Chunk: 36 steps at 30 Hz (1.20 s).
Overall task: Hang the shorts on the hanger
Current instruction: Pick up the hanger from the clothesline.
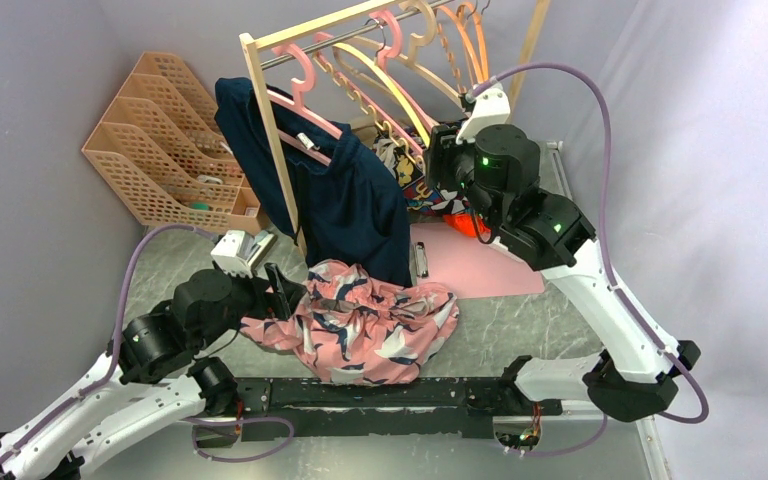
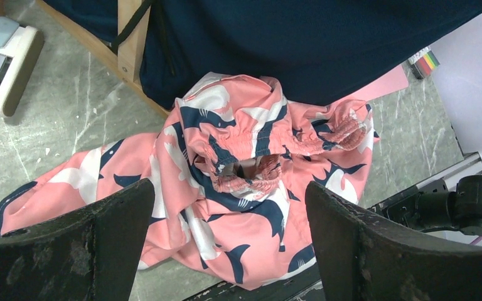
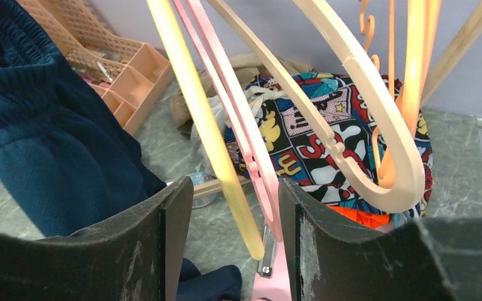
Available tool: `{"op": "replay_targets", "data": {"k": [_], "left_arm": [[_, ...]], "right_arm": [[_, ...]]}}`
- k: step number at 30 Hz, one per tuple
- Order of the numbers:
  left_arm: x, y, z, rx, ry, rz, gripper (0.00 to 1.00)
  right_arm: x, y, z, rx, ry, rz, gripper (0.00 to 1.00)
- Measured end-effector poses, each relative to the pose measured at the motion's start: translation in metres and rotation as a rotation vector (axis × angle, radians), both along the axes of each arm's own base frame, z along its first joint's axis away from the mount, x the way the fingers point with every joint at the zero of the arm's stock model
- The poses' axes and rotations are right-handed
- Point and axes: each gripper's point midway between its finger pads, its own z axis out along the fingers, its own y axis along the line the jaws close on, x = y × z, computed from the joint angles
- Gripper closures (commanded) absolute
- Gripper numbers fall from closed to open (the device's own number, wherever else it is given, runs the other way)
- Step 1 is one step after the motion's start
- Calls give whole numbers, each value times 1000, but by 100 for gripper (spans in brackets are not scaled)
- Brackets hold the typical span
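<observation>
A: Where are the shorts, and how would they handle?

B: 1 pair of shorts (image 2: pixel 182 157) lies crumpled on the table (image 1: pixel 530 325) under the left gripper (image 2: pixel 226 210), whose fingers are wide apart and empty. They look soft, light and floppy, so take the elastic waistband (image 2: pixel 251 139).

A: The hanger?

B: 1 yellow hanger (image 3: pixel 194 106) hangs on the rack (image 1: pixel 260 100), between the right gripper's (image 3: pixel 235 210) parted fingers, unclamped.

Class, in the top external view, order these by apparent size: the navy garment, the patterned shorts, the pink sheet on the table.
Largest: navy garment and shorts, too alike in spread to rank.
Smallest: pink sheet, partly hidden behind the right arm.
</observation>
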Motion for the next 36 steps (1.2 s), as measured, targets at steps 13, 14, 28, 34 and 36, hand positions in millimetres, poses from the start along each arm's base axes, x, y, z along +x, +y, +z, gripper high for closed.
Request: {"op": "replay_targets", "data": {"k": [13, 14, 28, 34, 36], "left_arm": [[0, 0, -4, 8, 6, 0, 7], [0, 0, -4, 8, 6, 0, 7], [0, 0, -5, 13, 8, -1, 7], [0, 0, -5, 15, 8, -2, 7], [0, 0, -5, 15, 8, -2, 7]], "right_arm": [[15, -1, -14, 25, 21, 39, 52], [15, 0, -13, 30, 19, 47, 55], [14, 10, -9, 50, 8, 108, 85], [13, 14, -8, 55, 8, 131, 89], [12, 16, -8, 56, 9, 142, 91]]}}
